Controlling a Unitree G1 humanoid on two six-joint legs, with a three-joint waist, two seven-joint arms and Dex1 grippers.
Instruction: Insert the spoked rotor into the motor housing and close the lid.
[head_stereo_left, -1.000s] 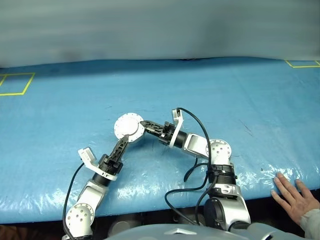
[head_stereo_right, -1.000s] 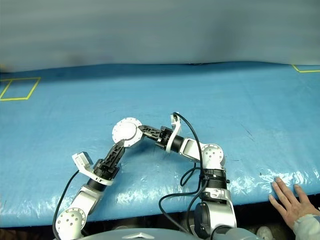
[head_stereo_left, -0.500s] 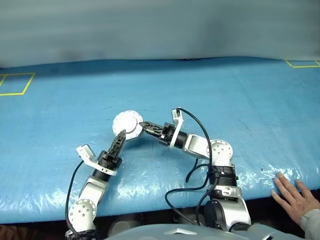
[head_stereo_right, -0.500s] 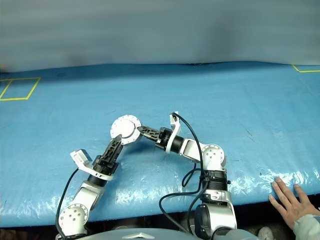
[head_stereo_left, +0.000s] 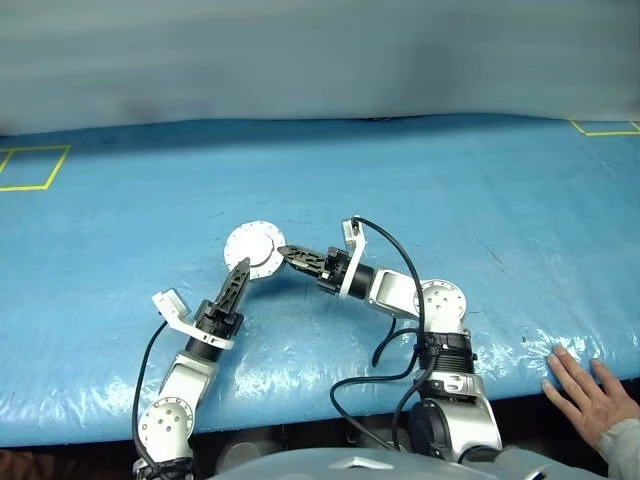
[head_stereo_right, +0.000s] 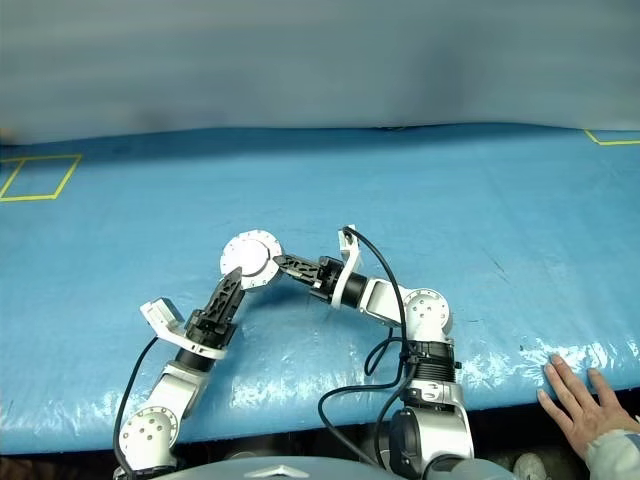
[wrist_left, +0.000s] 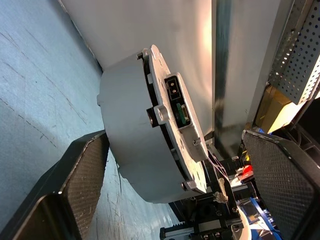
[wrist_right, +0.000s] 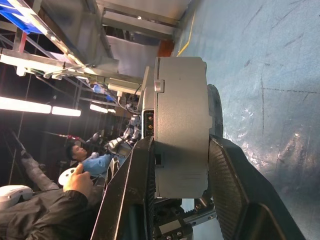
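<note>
The motor housing (head_stereo_left: 254, 248) and left claw (head_stereo_left: 238, 279) shifted slightly up-left.

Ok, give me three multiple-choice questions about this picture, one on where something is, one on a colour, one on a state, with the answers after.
1. Where is the person's hand?
A. On the near edge of the table, on the robot's right
B. On the round motor housing
C. Beside the yellow square

2. What colour is the table cover?
A. Green
B. Blue
C. White

3. How does the right gripper stand?
A. Wide open, apart from everything
B. Closed on a cable
C. Closed on the motor housing

Answers:
1. A, the hand lies flat at the near right corner.
2. B, the cover is blue, with yellow tape marks.
3. C, the right wrist view has both fingers pressed on the housing's flat faces; the left gripper stands open around it.
</note>
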